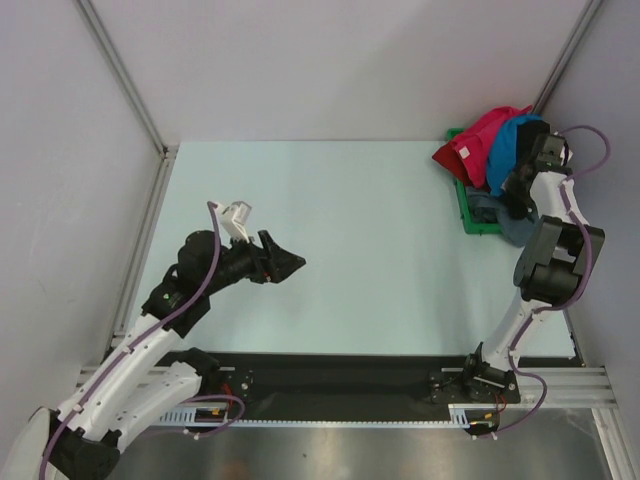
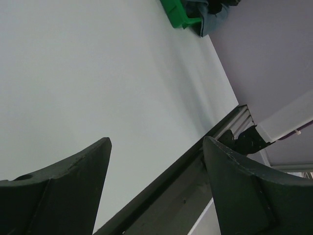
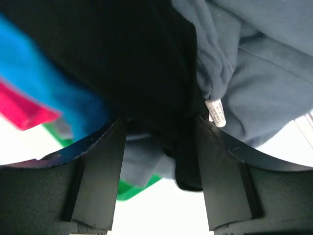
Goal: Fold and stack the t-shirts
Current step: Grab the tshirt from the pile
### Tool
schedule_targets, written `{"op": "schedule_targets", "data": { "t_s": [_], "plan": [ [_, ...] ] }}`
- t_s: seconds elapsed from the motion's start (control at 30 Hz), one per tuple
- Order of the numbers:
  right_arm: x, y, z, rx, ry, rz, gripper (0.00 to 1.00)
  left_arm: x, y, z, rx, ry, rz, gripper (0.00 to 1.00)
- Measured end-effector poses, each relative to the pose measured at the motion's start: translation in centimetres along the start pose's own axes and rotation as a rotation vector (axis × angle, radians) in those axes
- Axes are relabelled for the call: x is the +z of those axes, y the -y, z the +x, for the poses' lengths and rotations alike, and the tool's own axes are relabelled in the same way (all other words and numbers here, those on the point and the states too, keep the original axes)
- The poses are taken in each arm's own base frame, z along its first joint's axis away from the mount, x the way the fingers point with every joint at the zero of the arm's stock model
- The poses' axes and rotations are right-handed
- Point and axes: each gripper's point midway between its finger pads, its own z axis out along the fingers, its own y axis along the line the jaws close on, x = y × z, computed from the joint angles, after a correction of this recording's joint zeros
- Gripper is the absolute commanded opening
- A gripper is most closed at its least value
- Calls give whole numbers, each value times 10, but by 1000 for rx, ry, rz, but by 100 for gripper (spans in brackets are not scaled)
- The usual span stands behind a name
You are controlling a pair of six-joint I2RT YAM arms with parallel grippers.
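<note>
The t-shirts lie heaped in a green basket (image 1: 468,217) at the table's far right: red-pink (image 1: 472,140), bright blue (image 1: 506,148), grey (image 1: 514,229) hanging over the basket's near side. My right gripper (image 1: 524,168) is down in the heap. In the right wrist view its jaws (image 3: 161,132) stand wide apart around a hanging fold of the black shirt (image 3: 146,63), with blue (image 3: 44,83), red-pink (image 3: 22,111) and grey (image 3: 264,73) cloth around it. My left gripper (image 1: 291,263) is open and empty above the bare table, far from the shirts; it also shows in the left wrist view (image 2: 156,147).
The basket (image 2: 178,12) and grey cloth (image 2: 215,19) show far off in the left wrist view. The table's black front rail (image 2: 195,181) runs under the left fingers. Walls and metal posts close the table on the left, back and right.
</note>
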Motion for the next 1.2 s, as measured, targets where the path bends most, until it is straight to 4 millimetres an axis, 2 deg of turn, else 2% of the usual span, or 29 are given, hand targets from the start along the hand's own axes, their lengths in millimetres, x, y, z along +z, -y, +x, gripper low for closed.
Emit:
{"op": "schedule_targets", "data": {
  "t_s": [0.03,0.17,0.27,0.33,0.5,0.63,0.73,0.93,1.1,1.2],
  "plan": [
    [6,2,3,-12,-7,11,58,1,3,0,11,-4,8,81],
    [20,8,5,-43,-8,53,28,8,7,4,40,-35,20,80],
    [22,13,-1,-48,17,83,24,12,6,7,49,-59,14,80],
    [20,15,-8,-54,38,96,0,14,7,6,56,-65,12,80],
    [11,18,-33,-41,101,136,0,15,11,0,64,-59,18,79],
    [-6,17,-66,-33,190,174,0,19,9,2,61,-69,12,78],
    [-32,10,-103,-24,289,177,0,21,6,4,57,-80,5,77],
    [-123,-15,-199,9,578,120,0,29,10,0,52,-103,9,77],
    [-197,-13,-267,38,815,99,0,34,17,-11,56,-96,17,76],
    [-229,-15,-301,57,939,69,0,37,19,-15,62,-99,16,76]
  ]
}}
